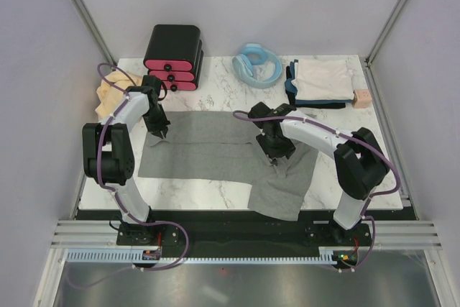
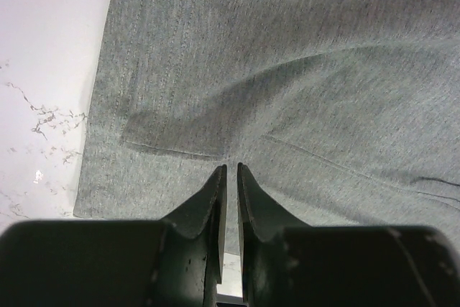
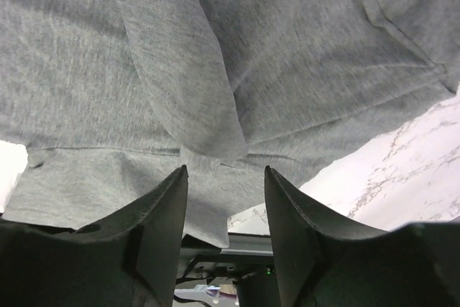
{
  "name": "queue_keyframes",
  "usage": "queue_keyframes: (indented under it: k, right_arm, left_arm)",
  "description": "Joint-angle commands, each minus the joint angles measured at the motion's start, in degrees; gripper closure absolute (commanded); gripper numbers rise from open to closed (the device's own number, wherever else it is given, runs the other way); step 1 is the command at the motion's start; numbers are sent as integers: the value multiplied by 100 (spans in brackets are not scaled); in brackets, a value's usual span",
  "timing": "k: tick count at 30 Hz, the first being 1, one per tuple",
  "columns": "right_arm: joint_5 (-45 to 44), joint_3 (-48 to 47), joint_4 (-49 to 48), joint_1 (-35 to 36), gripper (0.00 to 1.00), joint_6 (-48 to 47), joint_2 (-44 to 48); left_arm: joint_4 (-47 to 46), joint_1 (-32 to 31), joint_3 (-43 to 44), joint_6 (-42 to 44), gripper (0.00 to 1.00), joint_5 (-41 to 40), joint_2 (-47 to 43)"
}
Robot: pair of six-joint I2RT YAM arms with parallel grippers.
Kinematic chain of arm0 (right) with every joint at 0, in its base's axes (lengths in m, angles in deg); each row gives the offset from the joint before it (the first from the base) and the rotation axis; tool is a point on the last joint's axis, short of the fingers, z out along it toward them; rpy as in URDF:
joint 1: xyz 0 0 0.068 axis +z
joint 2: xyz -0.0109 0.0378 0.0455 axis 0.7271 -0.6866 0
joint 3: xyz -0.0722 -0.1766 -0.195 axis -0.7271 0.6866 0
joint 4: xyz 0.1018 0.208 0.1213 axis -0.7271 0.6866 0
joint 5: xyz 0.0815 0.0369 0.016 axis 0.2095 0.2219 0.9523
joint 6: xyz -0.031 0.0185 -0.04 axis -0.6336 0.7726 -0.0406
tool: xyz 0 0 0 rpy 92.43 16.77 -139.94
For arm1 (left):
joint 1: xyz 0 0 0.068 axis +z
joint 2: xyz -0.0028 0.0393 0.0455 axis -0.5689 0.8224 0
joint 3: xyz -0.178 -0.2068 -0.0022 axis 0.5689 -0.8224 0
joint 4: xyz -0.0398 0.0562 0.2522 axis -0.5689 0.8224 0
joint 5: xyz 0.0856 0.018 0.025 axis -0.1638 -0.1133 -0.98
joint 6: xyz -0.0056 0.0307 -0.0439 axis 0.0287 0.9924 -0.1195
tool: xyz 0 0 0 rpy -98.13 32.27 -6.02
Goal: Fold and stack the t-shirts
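Grey t-shirt (image 1: 208,156) beneath shut, empty left claw (image 2: 230,167) and open right claw (image 3: 226,172).

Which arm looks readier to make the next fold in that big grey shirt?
Probably the right. The left gripper has its jaws nearly shut, seemingly holding nothing, just above the grey t-shirt. The right gripper stands open above the cloth, holding nothing.

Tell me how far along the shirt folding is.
Done: a whitish t-shirt lies folded on dark ones at the far right. In hand: the grey t-shirt, partly folded, left pincer shut and empty above it, right pincer open above it. Left: finishing it, then the crumpled tan-yellow shirt.
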Motion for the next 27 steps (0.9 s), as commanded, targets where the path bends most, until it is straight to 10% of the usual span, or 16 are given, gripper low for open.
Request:
queue_keyframes:
  k: [1,27]
  right_arm:
    - [-53,-181,-130,70,45,-121,-127]
    - [-18,-444,-394,105,43,-280,-1023]
  left_arm:
    - [-91,-7,66,201,83,84,-8]
    - [-91,-7,84,210,83,110,80]
